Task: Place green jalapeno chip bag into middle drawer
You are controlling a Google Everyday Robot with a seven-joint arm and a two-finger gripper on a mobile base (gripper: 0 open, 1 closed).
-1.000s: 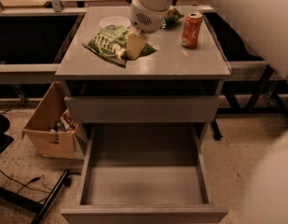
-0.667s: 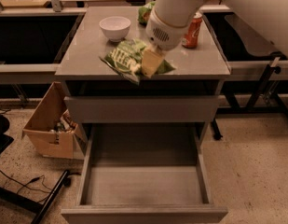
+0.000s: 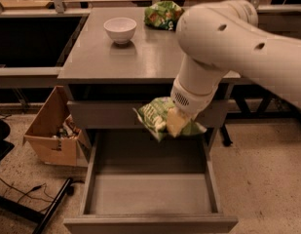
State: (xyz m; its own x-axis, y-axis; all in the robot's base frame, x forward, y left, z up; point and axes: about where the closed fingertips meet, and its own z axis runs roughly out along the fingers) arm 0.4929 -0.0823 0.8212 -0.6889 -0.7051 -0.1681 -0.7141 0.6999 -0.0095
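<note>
One green jalapeno chip bag [image 3: 152,115] is shown held in mid-air. Which step is pictured? (Desk)

The carry is pictured. The bag is gripped by the closed claw [image 3: 175,123] in front of the cabinet, below the edge of the counter [image 3: 140,57] and above the open middle drawer [image 3: 150,196]. Nothing but the claw is touched by it. (Caption)

What is called for next? (Desk)

A lowering into the drawer is judged to be needed, then a release over its floor, with the side walls kept clear. (Caption)

How is the bag set? (Desk)

Its long axis is laid roughly across the cabinet's width, with the left end raised a little and the right end dipped. The printed face is turned up and outward. A second green bag [image 3: 163,14] and a white bowl [image 3: 120,29] are seen on the counter. (Caption)
</note>
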